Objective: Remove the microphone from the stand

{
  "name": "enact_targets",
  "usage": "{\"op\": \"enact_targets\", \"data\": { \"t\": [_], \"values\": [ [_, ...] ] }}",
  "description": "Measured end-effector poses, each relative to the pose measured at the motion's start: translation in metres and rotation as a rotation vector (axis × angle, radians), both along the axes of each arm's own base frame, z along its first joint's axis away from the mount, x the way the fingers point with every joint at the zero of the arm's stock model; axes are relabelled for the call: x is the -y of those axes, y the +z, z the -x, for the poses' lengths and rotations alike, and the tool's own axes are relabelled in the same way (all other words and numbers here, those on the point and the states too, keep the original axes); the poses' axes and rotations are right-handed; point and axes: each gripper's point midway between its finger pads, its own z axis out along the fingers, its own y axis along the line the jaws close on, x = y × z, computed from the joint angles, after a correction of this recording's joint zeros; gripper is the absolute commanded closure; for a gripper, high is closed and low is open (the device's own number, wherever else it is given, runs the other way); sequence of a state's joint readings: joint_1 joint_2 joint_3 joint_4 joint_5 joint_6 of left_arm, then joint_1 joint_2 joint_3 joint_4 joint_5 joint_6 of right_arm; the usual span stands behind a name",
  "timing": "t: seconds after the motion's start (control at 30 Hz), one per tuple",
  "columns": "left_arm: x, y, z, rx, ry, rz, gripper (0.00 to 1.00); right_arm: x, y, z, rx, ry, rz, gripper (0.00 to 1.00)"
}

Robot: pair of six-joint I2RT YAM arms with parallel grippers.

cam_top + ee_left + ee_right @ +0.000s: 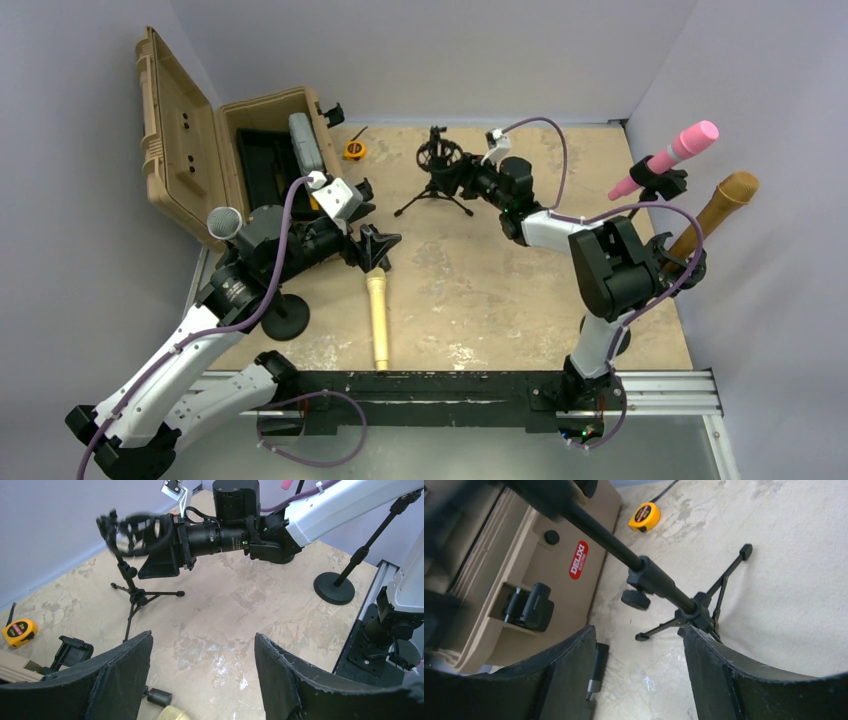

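Observation:
A small black tripod stand with a ring mount on top stands at the back middle; its pole crosses the right wrist view. My right gripper is open just right of the mount, nothing between its fingers. A slim black rod with a silver band, possibly a microphone, lies on the table beside the left finger. A cream microphone lies flat on the table. High above the table, my left gripper hangs open and empty.
An open tan case stands at the back left, a yellow tape measure beside it. A silver-headed microphone is on a round-base stand at the left. Pink and brown microphones sit on stands at the right.

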State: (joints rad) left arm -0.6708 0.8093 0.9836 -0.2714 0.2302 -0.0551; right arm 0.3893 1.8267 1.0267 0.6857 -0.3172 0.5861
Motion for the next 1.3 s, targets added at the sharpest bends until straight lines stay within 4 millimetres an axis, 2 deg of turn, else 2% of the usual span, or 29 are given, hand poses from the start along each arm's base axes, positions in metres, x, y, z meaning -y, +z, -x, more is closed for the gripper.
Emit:
{"op": "enact_targets", "data": {
  "t": [0.17,0.27,0.33,0.5,0.6,0.67,0.73,0.77,0.9,1.1,1.3],
  "values": [
    [0.0,0.0,0.0,0.001,0.0,0.0,0.28,0.007,-0.01,0.008,-0.012,-0.016,0.037,0.35],
    [0.0,0.001,0.0,0.002,-0.001,0.001,0.28,0.018,-0.007,0.011,-0.005,-0.063,0.074,0.35],
    [0.0,0.001,0.001,0.001,-0.001,0.001,0.28,0.029,0.003,0.011,0.008,-0.114,0.098,0.34],
    [0.001,0.001,0.001,0.001,-0.005,0.002,0.28,0.052,0.041,0.008,0.099,-0.229,0.133,0.35],
    [0.001,0.001,0.002,0.002,-0.007,0.003,0.28,0.054,0.044,0.006,0.123,-0.249,0.163,0.36],
    [0.001,0.001,0.002,0.002,-0.006,0.002,0.28,0.047,0.032,0.005,0.107,-0.255,0.193,0.35],
    [0.001,0.001,0.002,0.002,-0.006,0.002,0.28,0.026,0.015,0.008,0.078,-0.236,0.221,0.35],
    [0.001,0.001,0.002,0.003,-0.006,0.003,0.28,0.014,-0.001,0.009,0.052,-0.228,0.242,0.35],
    [0.0,0.001,0.002,0.004,-0.006,0.003,0.28,-0.029,-0.04,0.026,-0.022,-0.155,0.27,0.35],
    [-0.002,0.006,0.004,0.016,-0.001,0.013,0.28,-0.048,-0.084,0.034,-0.115,-0.145,0.286,0.35],
    [-0.004,0.009,0.006,0.025,0.003,0.018,0.28,-0.061,-0.104,0.008,-0.128,-0.174,0.293,0.35]
  ]
}}
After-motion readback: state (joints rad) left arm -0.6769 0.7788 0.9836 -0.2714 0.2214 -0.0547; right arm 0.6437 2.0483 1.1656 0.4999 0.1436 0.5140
